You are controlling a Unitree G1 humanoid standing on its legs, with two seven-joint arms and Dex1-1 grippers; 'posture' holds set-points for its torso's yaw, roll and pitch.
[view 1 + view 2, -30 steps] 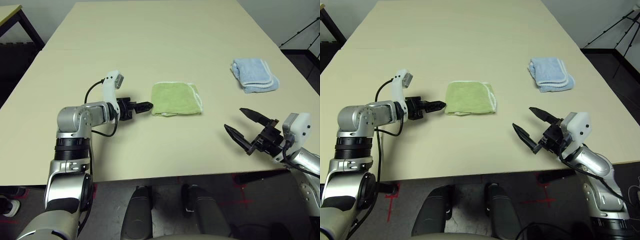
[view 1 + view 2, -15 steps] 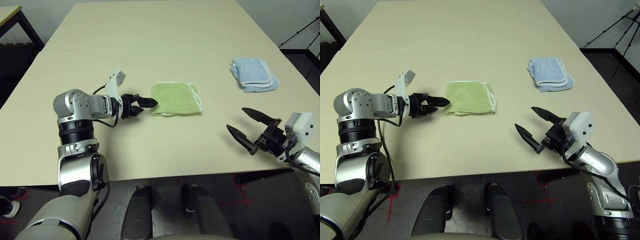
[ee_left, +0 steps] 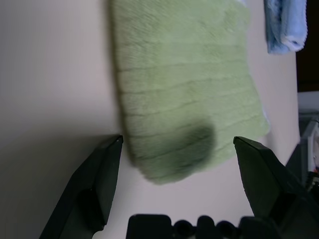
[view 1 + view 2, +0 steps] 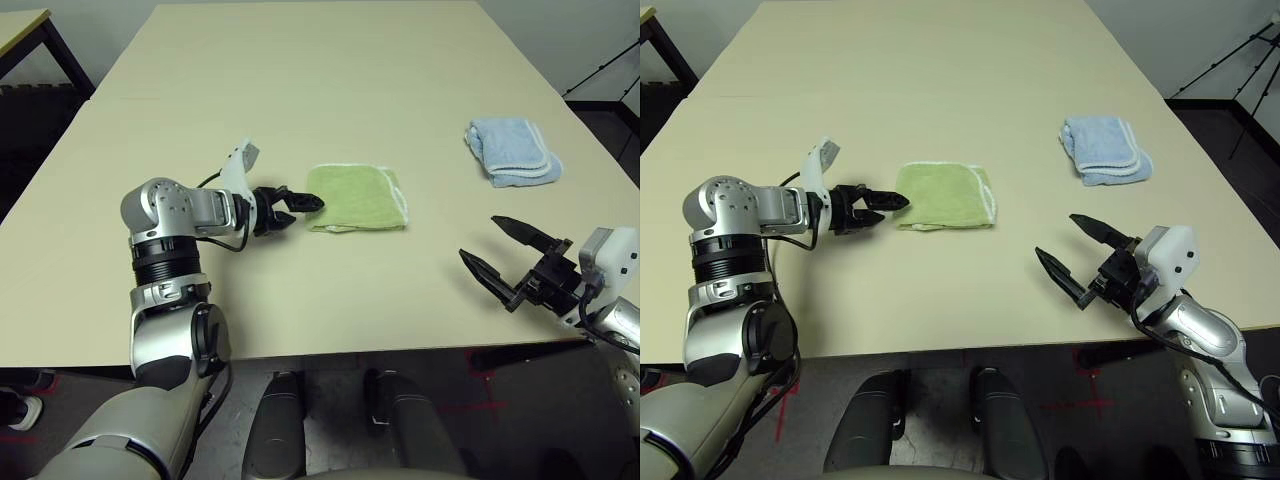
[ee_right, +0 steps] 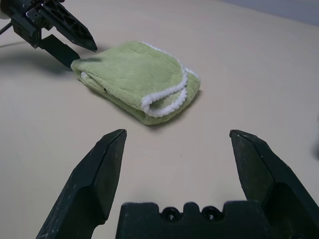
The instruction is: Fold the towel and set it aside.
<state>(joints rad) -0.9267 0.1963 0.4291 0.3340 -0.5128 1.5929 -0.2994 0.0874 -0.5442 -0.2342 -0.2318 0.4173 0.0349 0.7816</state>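
The green towel (image 4: 356, 198) lies folded into a small pad on the beige desk (image 4: 320, 90), roughly in the middle between the 2 arms, its white stitched edging showing along the side toward the right arm. The left gripper (image 4: 300, 203) sits level with the desk at the towel's near left edge, jaws spread wide on either side of that edge without closing on it. The right gripper (image 4: 510, 262) hovers near the desk's front edge, well apart from the towel, jaws wide and holding nothing. A pale blue folded towel (image 4: 512, 151) rests farther back on the right side.
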